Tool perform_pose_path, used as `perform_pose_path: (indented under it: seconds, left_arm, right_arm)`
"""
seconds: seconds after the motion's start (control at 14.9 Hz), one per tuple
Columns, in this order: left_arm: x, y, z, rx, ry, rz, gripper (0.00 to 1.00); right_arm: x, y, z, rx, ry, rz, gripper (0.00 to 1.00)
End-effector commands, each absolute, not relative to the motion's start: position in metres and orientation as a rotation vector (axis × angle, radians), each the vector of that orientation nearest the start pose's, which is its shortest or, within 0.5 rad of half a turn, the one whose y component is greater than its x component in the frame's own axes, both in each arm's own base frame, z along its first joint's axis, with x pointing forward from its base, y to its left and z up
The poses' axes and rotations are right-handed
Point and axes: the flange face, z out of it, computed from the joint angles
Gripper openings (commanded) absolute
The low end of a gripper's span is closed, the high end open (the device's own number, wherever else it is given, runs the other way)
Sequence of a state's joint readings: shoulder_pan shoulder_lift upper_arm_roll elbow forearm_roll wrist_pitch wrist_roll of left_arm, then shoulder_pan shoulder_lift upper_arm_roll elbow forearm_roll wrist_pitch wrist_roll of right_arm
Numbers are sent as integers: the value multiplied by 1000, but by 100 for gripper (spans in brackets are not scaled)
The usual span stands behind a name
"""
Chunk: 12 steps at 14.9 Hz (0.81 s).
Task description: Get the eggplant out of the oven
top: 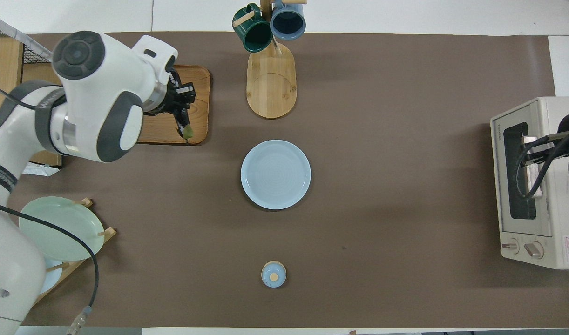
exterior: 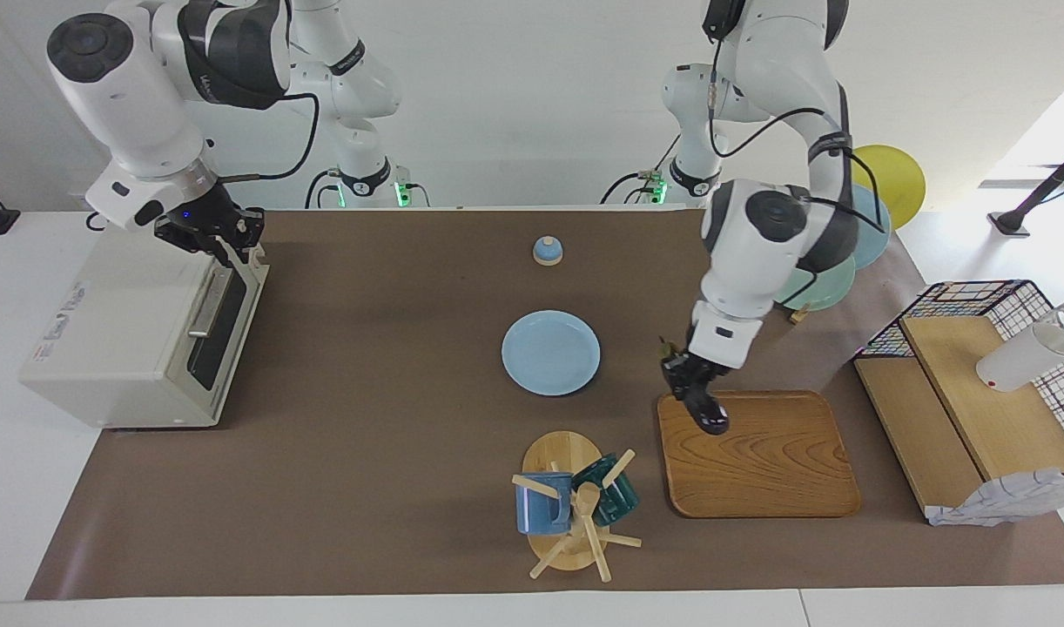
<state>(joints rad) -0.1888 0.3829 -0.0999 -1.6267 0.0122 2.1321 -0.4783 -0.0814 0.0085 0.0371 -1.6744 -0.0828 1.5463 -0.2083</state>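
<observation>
I am working in a robot lab dressed up as a kitchen. Two white arms are bolted at the edge of a long table (exterior: pixel 27 348) covered with a plain brown mat (exterior: pixel 393 488), under bare white walls with cables and green status lights at the bases. The props are domestic: a cream toaster oven (exterior: pixel 114 322), a mug tree (exterior: pixel 571 505), a rack of coloured plates (exterior: pixel 880 178), a wooden tray (exterior: pixel 758 461) and a wire basket (exterior: pixel 1011 296).
</observation>
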Motion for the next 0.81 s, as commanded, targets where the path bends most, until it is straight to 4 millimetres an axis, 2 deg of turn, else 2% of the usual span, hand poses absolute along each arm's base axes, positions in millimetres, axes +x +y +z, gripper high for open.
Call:
perform_pose_path:
  seconds: [0.0,0.13,0.27,0.34,0.54,0.74]
  left_arm:
    - [679,-138,366,-3201,-170,-97,0]
    - [704,-114,350,-3187,-137,-118,0]
    - [715,-110,337,-3163,-107,-156,0]
    - [716,-111,337,-3160,-96,-191,0]
    - [706,-114,320,-3141,17,-163,0]
    - [703,-112,319,-3141,23,-163,0]
  right_arm:
    - [549,-34,570,-3151,-274,237,100]
    - [546,-31,575,-3158,-231,219,100]
    - [544,-20,577,-3157,-245,216,100]
    - [542,-11,580,-3156,-268,215,100]
    - [540,-17,585,-3160,-252,189,100]
    - [534,-12,589,-3159,-266,191,100]
